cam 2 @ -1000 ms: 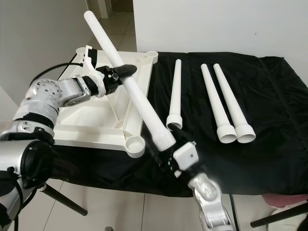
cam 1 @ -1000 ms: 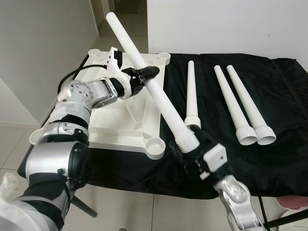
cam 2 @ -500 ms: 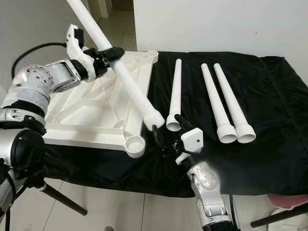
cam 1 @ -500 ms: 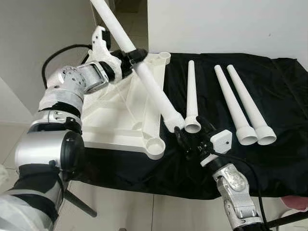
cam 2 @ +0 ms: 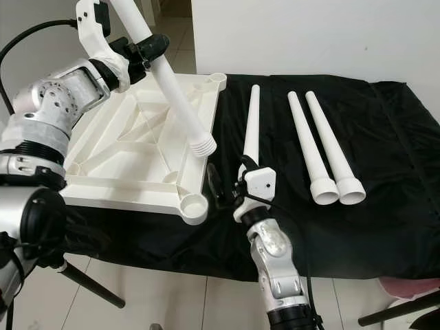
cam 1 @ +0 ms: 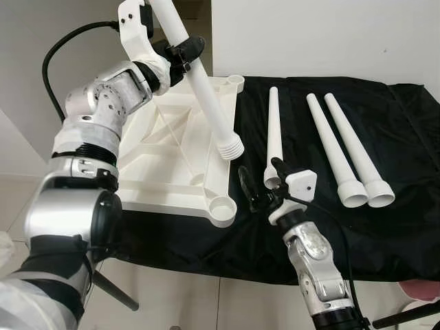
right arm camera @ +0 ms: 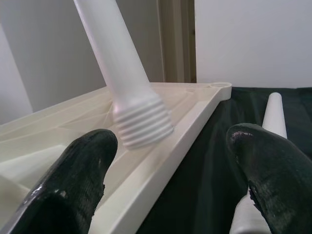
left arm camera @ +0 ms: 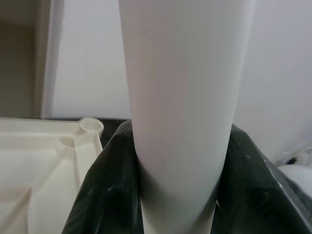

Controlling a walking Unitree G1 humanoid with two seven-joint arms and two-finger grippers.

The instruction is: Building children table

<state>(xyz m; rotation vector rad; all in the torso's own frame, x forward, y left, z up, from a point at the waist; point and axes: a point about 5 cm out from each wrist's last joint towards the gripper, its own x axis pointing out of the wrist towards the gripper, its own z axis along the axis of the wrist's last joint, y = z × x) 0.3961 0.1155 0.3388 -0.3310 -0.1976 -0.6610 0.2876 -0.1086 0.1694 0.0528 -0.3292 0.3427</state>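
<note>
My left gripper [cam 1: 180, 53] is raised high and shut on a white table leg [cam 1: 206, 96]. The leg hangs steeply, and its threaded end [cam 1: 230, 148] hovers over the right rim of the upturned white tabletop [cam 1: 158, 172]. In the left wrist view the leg [left arm camera: 180, 122] sits between the dark fingers [left arm camera: 105, 195]. Below and right of that threaded end, my right gripper [cam 1: 261, 177] stands open and holds nothing. It is close to the tabletop's near corner socket [cam 1: 223, 207]. The right wrist view looks past both fingers [right arm camera: 83, 170] at the threaded end [right arm camera: 141, 124].
Three more white legs lie on the black cloth: one [cam 1: 273, 130] just beyond my right gripper, two [cam 1: 333, 148] [cam 1: 357, 148] side by side further right. The black-covered table [cam 1: 399, 227] ends near me; a white wall stands behind it and a corridor at the left.
The left gripper rose and swung the leg steeper. The leg's threaded end left the right gripper, which opened and now stays low beside the tabletop corner.
</note>
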